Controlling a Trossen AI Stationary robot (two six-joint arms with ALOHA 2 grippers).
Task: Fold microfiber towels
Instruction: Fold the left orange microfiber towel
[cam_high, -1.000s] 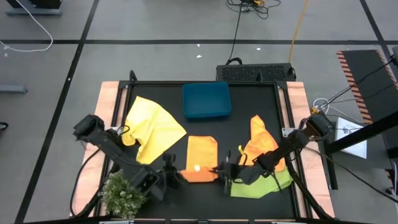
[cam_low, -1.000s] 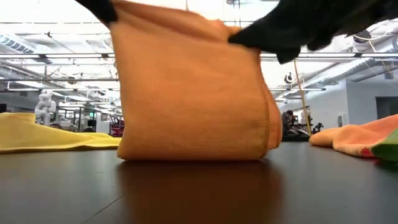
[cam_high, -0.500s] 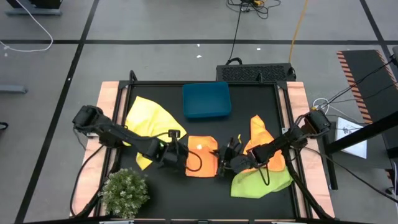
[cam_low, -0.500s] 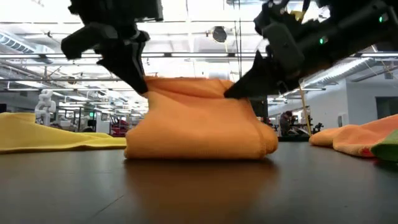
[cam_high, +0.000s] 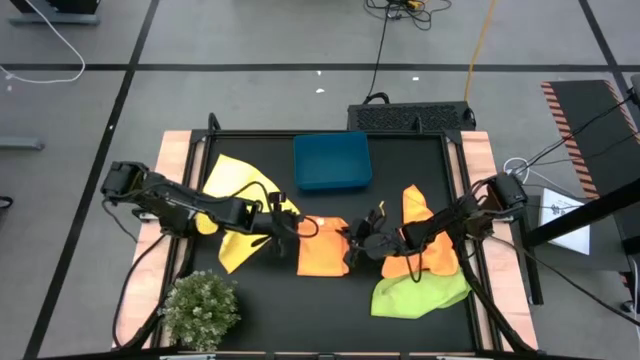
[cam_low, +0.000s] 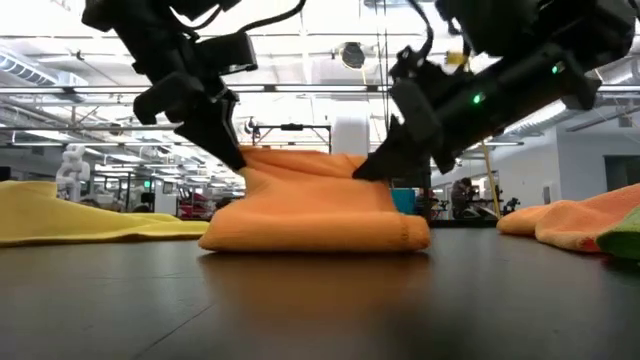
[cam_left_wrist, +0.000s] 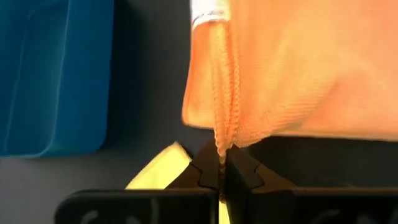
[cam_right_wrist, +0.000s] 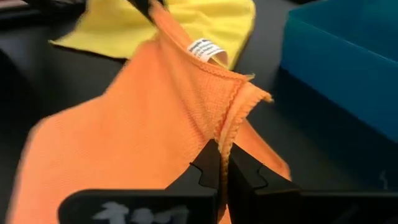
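Both arms are black, slender and jointed, with looping black cables; the right end effector (cam_low: 362, 170) carries small green lights (the left end effector (cam_low: 238, 160) shows none).

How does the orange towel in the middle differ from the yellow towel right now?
The orange towel is pinched at both far corners, by the left tool and the right tool; the yellow towel is untouched. The orange one is doubled into a neat rectangle; the yellow one lies spread and rumpled, covering more table. Both are plain cloths on the black table.
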